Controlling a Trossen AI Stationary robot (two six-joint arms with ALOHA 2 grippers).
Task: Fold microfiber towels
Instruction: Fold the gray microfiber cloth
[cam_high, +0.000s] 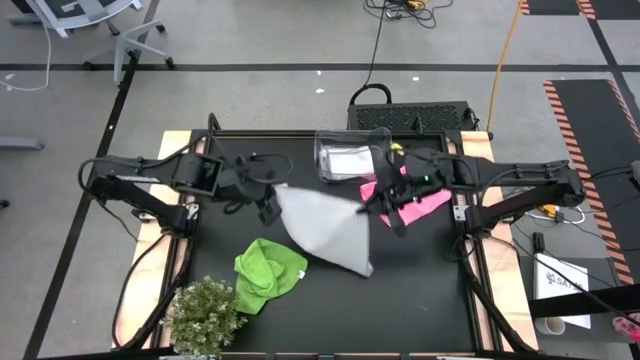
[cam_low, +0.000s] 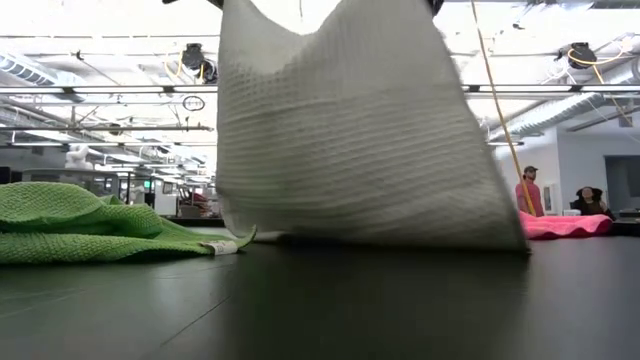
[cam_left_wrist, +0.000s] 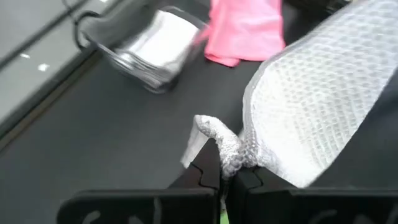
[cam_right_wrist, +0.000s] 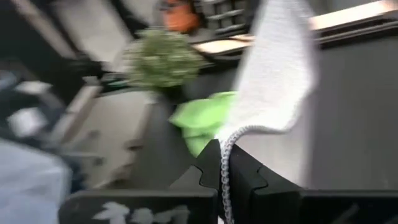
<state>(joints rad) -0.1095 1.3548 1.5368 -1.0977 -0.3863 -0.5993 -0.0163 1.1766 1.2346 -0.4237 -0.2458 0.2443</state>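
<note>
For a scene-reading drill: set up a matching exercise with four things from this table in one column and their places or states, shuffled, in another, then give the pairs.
Things:
1. white towel
2. green towel
3. pink towel
4. clear bin

Places or states:
A. crumpled on the table beside the plant
B. at the table's far edge, a white cloth inside
C. held up by the left claw and right claw
D. lying under the right arm

Pairs: 1-C, 2-A, 3-D, 4-B

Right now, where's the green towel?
In the high view the green towel lies crumpled on the table's near-left part, beside the plant, left of the white towel both grippers hold up.
</note>
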